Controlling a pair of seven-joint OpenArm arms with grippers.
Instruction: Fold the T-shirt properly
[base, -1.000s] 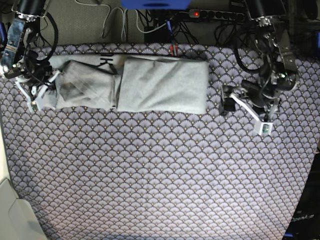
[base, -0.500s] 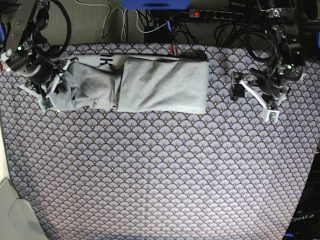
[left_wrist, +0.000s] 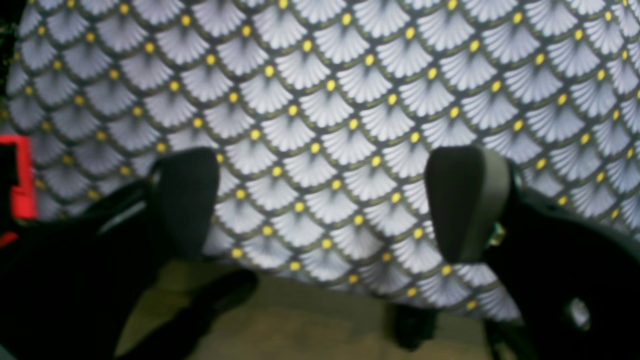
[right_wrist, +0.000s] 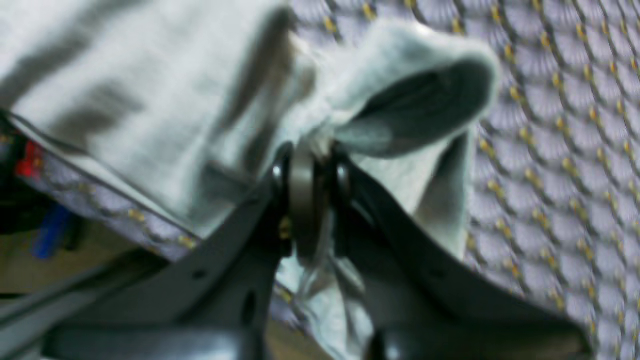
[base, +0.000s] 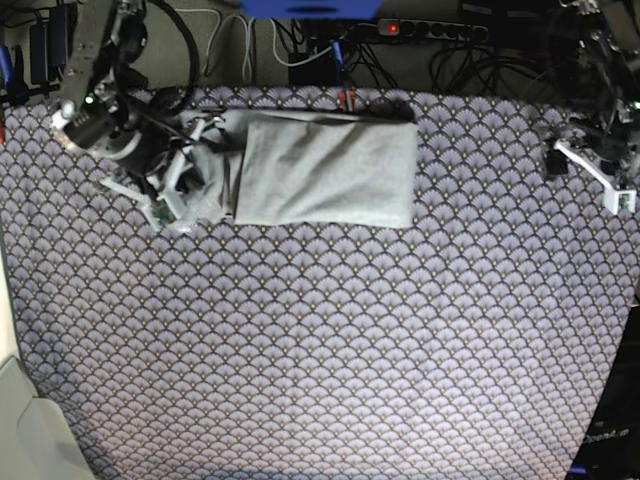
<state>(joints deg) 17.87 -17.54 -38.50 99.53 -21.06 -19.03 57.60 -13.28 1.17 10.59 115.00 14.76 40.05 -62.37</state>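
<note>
T-shirt (base: 320, 168) lies part-folded at the bench's (base: 330, 350) far edge, its end flap pinched in the clenched right claw (right_wrist: 310, 165) mid-fold, next to be laid over the stack, while the left claw (left_wrist: 325, 200) hangs released

A purple-grey tablecloth (base: 330, 340) printed with pale fans and yellow dots covers the desk from edge to edge. Behind its far edge, a black power strip (base: 425, 30) with a lit red switch lies among tangled black and white cables (base: 235, 45), near a blue object (base: 310, 7) at the frame's top.
</note>
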